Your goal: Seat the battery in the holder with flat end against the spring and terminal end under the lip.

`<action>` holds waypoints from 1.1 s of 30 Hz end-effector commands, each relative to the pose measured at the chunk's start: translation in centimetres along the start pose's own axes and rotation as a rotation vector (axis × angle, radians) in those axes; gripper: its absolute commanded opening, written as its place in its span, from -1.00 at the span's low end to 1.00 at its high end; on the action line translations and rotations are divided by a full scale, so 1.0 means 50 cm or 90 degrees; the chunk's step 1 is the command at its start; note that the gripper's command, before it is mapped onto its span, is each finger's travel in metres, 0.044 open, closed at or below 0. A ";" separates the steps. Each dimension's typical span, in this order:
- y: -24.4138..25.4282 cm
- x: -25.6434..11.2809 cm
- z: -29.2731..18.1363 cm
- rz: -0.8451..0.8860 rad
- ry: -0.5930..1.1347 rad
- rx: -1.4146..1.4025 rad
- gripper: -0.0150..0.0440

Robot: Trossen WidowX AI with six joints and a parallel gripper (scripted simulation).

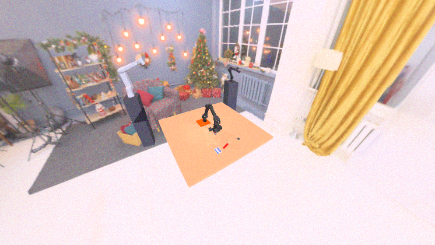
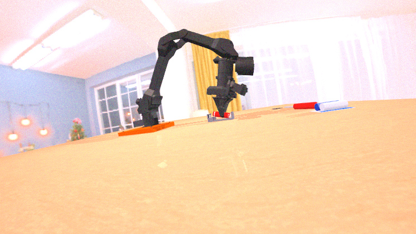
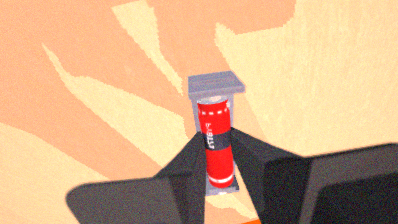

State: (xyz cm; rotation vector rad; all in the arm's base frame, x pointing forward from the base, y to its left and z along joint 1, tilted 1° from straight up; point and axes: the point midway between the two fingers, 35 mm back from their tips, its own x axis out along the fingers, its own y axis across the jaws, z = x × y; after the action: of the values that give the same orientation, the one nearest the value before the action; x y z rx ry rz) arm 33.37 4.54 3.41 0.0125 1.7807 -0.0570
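Observation:
The red battery (image 2: 216,113) (image 3: 218,162) has a dark band and a pale stripe near its near end. My gripper (image 2: 223,116) (image 3: 215,134) is shut on its middle and points down. The grey holder (image 2: 232,115) (image 3: 215,84) is directly below and around the battery. In the exterior view the battery is nearly level, its far end slightly lower and close to the taller end wall, its near end slightly raised. In the wrist view the silvery far end is at the edge of the wide lip, and the near end is over the holder's near end. The spring contact is hidden.
An orange plate (image 1: 200,123) (image 2: 139,131) is at the arm's base. A red-handled tool (image 1: 225,146) (image 2: 304,105), a blue and white item (image 1: 217,150) (image 2: 334,105) and a small dark object (image 1: 238,138) (image 2: 276,108) lie farther out on the table.

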 end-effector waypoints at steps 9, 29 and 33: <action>0.000 0.004 0.003 -0.001 -0.046 0.004 -0.29; -0.001 0.009 -0.005 0.000 -0.101 0.007 -0.29; -0.001 0.010 -0.007 0.000 -0.112 0.008 -0.29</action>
State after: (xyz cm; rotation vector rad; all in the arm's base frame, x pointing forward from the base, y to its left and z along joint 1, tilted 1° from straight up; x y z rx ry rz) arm 32.84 4.58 3.01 0.0150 1.6306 -0.0592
